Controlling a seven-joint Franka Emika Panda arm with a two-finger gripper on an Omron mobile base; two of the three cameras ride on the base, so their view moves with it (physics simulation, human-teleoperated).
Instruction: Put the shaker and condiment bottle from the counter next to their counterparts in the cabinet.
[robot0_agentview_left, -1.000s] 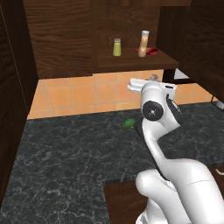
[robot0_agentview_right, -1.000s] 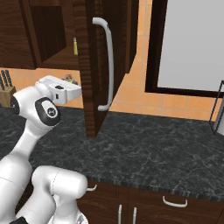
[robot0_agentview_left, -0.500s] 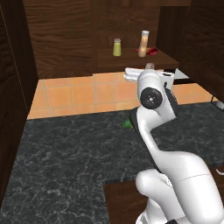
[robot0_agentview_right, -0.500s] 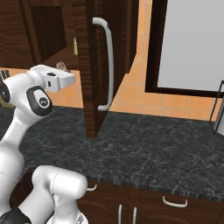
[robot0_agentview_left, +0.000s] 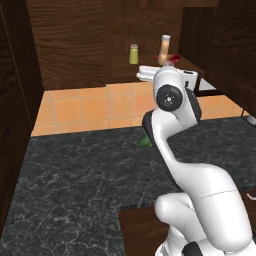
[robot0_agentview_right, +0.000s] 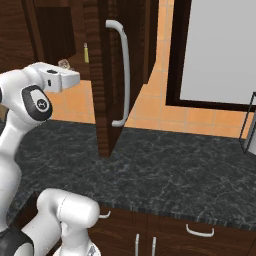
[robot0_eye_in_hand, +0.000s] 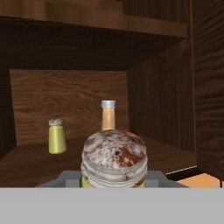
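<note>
My gripper (robot0_eye_in_hand: 114, 183) is shut on the shaker (robot0_eye_in_hand: 114, 158), whose speckled grey cap stands close in the hand view; the cap (robot0_agentview_right: 63, 63) also pokes up above the hand in the right base view. Ahead, on the cabinet (robot0_agentview_left: 70, 45) shelf, stand the matching yellow-green shaker (robot0_eye_in_hand: 57, 136) (robot0_agentview_left: 133, 54) on the left and the peach condiment bottle (robot0_eye_in_hand: 108, 115) (robot0_agentview_left: 164, 49) to its right. A red bottle (robot0_agentview_left: 170, 59) lies just beside the peach one, visible above my hand (robot0_agentview_left: 149, 75) in the left base view. The hand hovers in front of the shelf, above the black counter (robot0_agentview_left: 75, 175).
A green leafy lump (robot0_agentview_left: 145, 142) lies on the counter by the tiled wall, partly behind the arm. The open cabinet door with its white handle (robot0_agentview_right: 123, 75) stands right of the hand. Dark wood side walls close in the shelf.
The hand has risen with the shaker and shifted a little left, coming up to the level of the cabinet shelf. The things on the shelf have not moved.
</note>
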